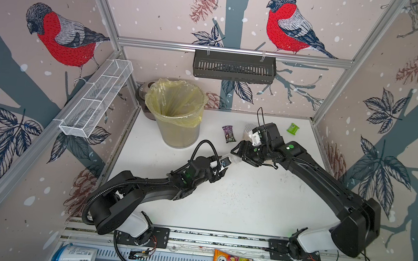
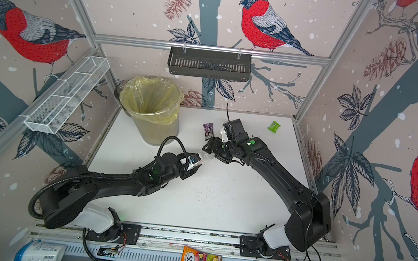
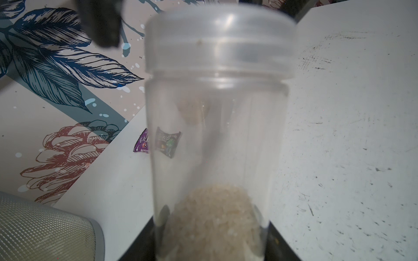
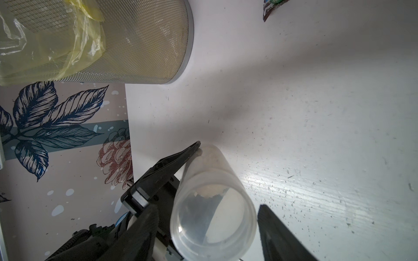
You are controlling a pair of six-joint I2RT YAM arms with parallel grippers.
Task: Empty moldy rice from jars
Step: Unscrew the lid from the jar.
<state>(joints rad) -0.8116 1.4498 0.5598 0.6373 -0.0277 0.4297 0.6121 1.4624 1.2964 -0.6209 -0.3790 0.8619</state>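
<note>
— One jar?
— Yes. My left gripper clamped its base above mid-table; my right gripper had jaws apart around the lid.
— Surroundings?
— Scuffed white table, bird-print walls.

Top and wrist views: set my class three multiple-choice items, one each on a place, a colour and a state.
1. Where does the purple candy wrapper lie? A. on the white table; B. inside the mesh waste bin; C. in a wall basket.
2. What colour is the bin's plastic liner? A. blue; B. yellow; C. black.
3. The slim clear plastic jar of pale rice has its clear round lid: A. on; B. on the table; C. in the bin.
Answers: A, it lies flat on the tabletop; B, yellow film folds over the rim; A, the left wrist view shows it seated on the neck.
</note>
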